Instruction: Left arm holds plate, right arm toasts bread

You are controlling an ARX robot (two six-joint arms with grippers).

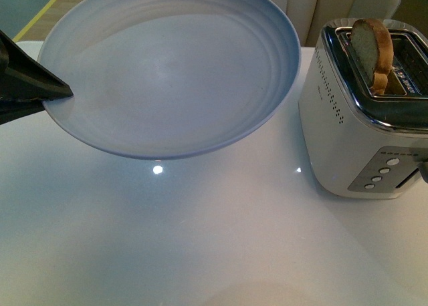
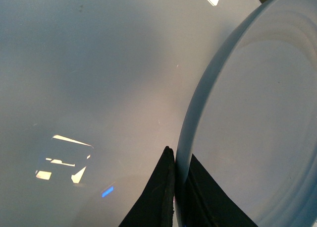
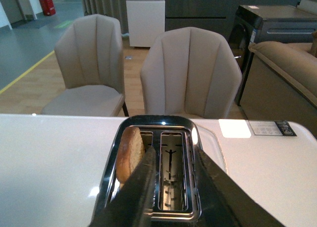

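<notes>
The pale blue-grey plate (image 1: 174,72) hangs tilted above the white table, filling the left and middle of the front view. My left gripper (image 1: 57,95) is shut on its left rim; in the left wrist view its black fingers (image 2: 181,155) pinch the plate's (image 2: 257,113) edge. The bread (image 1: 372,49) stands upright in the left slot of a white and chrome toaster (image 1: 348,139), its rounded top sticking out. My right gripper (image 3: 174,152) hovers open in front of the toaster.
The glossy white table (image 1: 200,239) spreads below the plate. Round buttons (image 1: 381,172) line the toaster's front. Two beige chairs (image 3: 89,58) (image 3: 190,73) stand behind the table's far edge, with a sofa (image 3: 287,63) further right.
</notes>
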